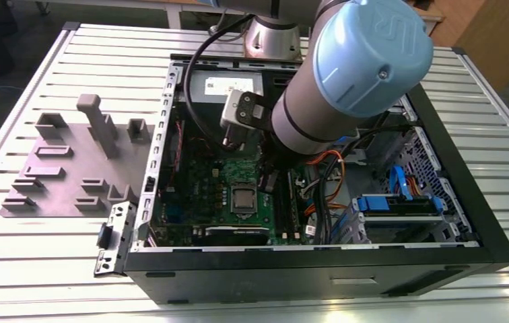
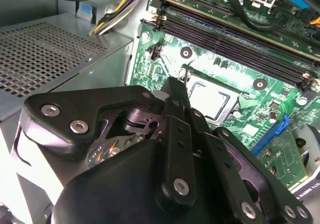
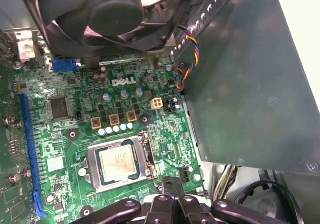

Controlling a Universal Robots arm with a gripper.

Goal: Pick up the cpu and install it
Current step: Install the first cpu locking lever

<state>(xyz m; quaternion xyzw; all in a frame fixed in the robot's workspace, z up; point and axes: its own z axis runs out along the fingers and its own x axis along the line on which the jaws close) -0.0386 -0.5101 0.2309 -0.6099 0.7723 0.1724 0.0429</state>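
In the exterior view, the arm (image 1: 345,74) is reaching down into the open computer case (image 1: 470,222), which is lying on a slatted table (image 1: 39,269); the cpu (image 1: 242,196) is showing as a pale square on the green motherboard (image 1: 209,182), and a grey fixture plate (image 1: 66,182) with upright blocks is sitting well apart on the exterior view's left. In the second wrist view, the gripper (image 2: 177,86) is hovering near the socket with its fingers (image 2: 172,91) pressed together on nothing, while the cpu (image 2: 207,100) is lying flat inside the socket frame. In the first wrist view, the cpu (image 3: 118,163) is sitting squarely in its socket (the retention frame (image 3: 145,154) is surrounding it), below the fan (image 3: 107,14). Judged from this, the placing step is looking complete and securing is in hand; any next move is calling for light, accurate contact near the socket edge.
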